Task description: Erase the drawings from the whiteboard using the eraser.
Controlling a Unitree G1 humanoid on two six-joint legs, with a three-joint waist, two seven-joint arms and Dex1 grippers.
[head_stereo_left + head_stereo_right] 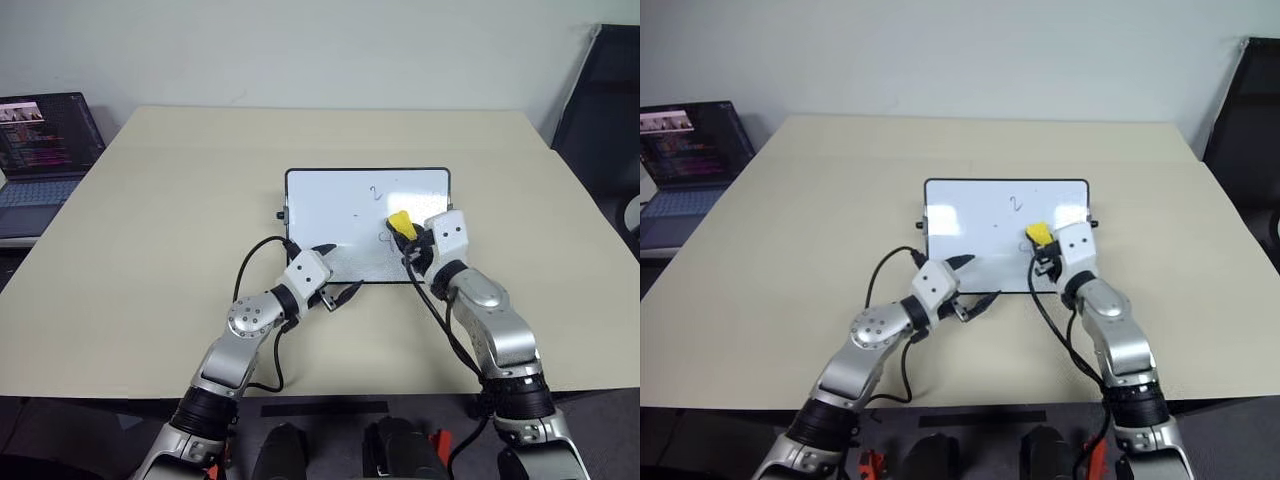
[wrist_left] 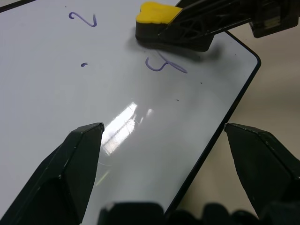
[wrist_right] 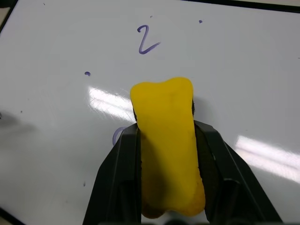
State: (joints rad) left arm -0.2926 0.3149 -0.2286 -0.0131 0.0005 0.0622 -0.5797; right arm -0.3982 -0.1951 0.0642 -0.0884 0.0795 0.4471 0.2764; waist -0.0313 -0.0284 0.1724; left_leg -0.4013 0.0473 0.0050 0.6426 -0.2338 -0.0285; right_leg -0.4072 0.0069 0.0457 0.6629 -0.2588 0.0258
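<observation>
right tool [image 3: 166, 178] clenched on eraser [image 3: 166, 140], pressed flat to whiteboard [image 1: 330, 200] over the loop mark [image 2: 164, 65], ready to wipe; "2" [image 3: 147, 40] untouched. left tool [image 2: 164, 173] released, straddling near board edge, likely to steady it on surface [image 1: 150, 250]

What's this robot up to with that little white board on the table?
It is wiping marker drawings off the whiteboard. Its right gripper is shut on a small yellow eraser, pressed to the board's right half beside a looped scribble. A "2" and a dot remain unerased. The left gripper is open at the board's near edge, one finger over the board and one off it, holding nothing. An open laptop sits off to the left.
</observation>
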